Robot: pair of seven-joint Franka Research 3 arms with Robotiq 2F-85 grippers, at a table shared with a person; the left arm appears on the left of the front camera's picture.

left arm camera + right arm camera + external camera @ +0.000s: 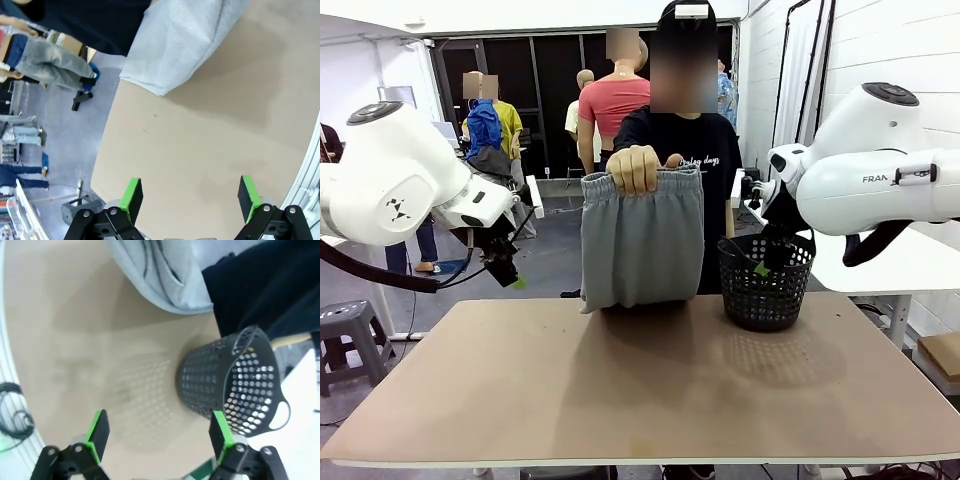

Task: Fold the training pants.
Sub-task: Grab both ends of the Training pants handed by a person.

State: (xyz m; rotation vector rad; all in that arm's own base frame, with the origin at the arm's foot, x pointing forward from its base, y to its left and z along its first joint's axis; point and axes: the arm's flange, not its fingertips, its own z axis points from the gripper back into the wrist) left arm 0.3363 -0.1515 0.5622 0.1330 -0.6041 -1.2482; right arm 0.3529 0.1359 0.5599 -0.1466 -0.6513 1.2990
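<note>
Person stands behind the bench (620, 390), at its far side. Hand (633, 168) holds the training pants (642, 240) up by the waistband; they hang upright over far edge, center, with lower end touching the bench top. Basket (765, 285) sits on bench, far right, just beside pants. Left claw (510, 272) hovers above bench's far-left part, well apart from pants. Right claw (767, 262) hangs at basket's near rim.

The training pants (642, 240) look like soft, matt grey jersey cloth. The basket (765, 283) is black perforated plastic. The table (640, 390) has a smooth, matt tan top.
</note>
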